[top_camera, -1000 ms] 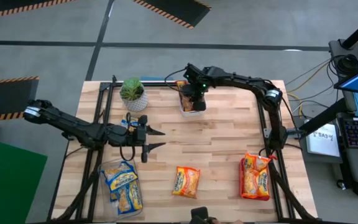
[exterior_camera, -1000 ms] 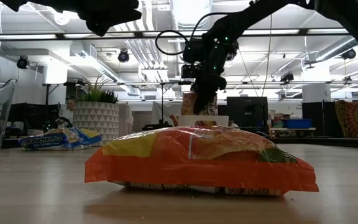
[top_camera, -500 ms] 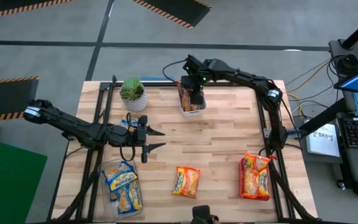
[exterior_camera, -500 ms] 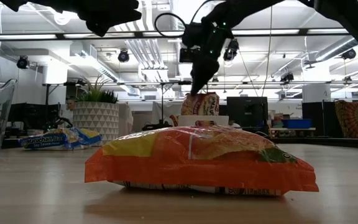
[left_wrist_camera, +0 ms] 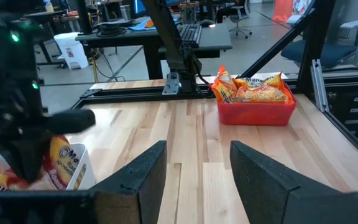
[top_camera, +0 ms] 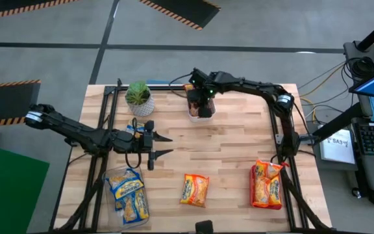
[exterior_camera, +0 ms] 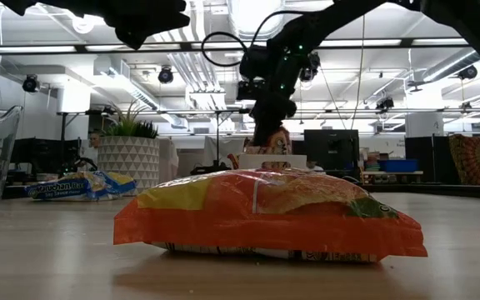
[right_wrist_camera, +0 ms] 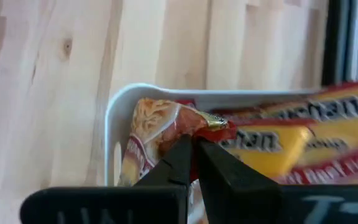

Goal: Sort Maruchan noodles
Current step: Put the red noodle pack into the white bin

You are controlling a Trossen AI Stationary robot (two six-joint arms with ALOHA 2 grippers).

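Red noodle packet [right_wrist_camera: 166,127] stands in our white bin [top_camera: 193,117] at twelve o'clock on the desk [top_camera: 226,149]. Our right hand [top_camera: 202,103] pinches its top corner, straight above. Our left hand [top_camera: 163,145] waits apart at nine o'clock.

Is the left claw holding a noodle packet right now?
No, the left claw hangs open and empty over bare wood on the table.

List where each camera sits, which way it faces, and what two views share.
High: overhead, looking down; both arms, left gripper open.
Low: table height, orange packet close, arms above.
Left wrist: between its open fingers, toward red bin.
Right wrist: fingers shut at a red packet in the white bin.
High and right wrist share that bin.
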